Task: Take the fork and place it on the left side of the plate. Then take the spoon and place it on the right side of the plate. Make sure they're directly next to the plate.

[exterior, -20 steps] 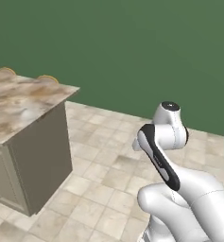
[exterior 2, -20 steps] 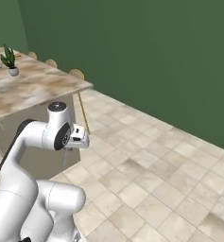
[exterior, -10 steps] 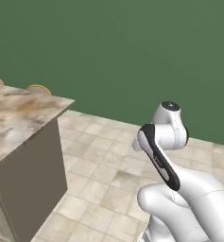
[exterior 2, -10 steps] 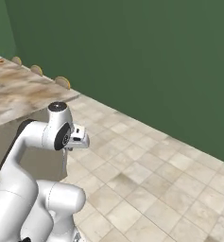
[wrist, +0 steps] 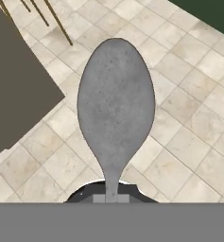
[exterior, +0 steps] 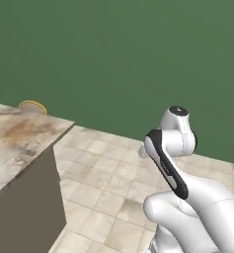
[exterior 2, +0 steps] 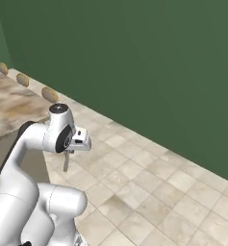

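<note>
The jaws were clamped on the spoon (wrist: 116, 106) by its handle tip; a bump could've slipped it onto the floor (exterior 2: 149, 192).

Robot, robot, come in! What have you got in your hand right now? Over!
Gripper shut on the spoon. Spoon hangs above the tiled floor, beside the counter. Nothing in the way.
</note>
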Controlling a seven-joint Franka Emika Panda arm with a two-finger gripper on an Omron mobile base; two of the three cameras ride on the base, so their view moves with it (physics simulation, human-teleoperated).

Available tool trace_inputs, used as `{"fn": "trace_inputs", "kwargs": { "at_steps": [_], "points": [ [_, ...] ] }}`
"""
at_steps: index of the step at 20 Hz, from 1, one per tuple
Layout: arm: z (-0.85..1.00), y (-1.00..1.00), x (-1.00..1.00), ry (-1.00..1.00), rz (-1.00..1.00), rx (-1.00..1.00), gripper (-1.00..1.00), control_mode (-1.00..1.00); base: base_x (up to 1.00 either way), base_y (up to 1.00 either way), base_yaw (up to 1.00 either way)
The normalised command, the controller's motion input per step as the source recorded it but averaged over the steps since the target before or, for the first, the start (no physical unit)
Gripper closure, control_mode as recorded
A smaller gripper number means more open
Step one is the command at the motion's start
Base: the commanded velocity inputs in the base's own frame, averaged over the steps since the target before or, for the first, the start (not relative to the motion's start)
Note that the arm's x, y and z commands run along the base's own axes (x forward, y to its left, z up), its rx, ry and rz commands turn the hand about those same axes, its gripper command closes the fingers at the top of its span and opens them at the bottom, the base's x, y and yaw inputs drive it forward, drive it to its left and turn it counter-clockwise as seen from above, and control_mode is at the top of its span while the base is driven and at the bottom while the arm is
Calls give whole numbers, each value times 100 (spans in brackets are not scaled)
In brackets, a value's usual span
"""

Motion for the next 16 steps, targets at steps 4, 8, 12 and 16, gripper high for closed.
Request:
{"fn": "trace_inputs", "kwargs": {
  "at_steps": [4,8,12,16],
  "points": [
    [0,0,0,0,0,0,100,100,88,-7,0],
    [0,0,0,0,0,0,100,100,88,-7,0],
    [0,0,0,0,0,0,100,100,88,-7,0],
    [0,0,0,0,0,0,100,100,91,-7,0]
  ]
}}
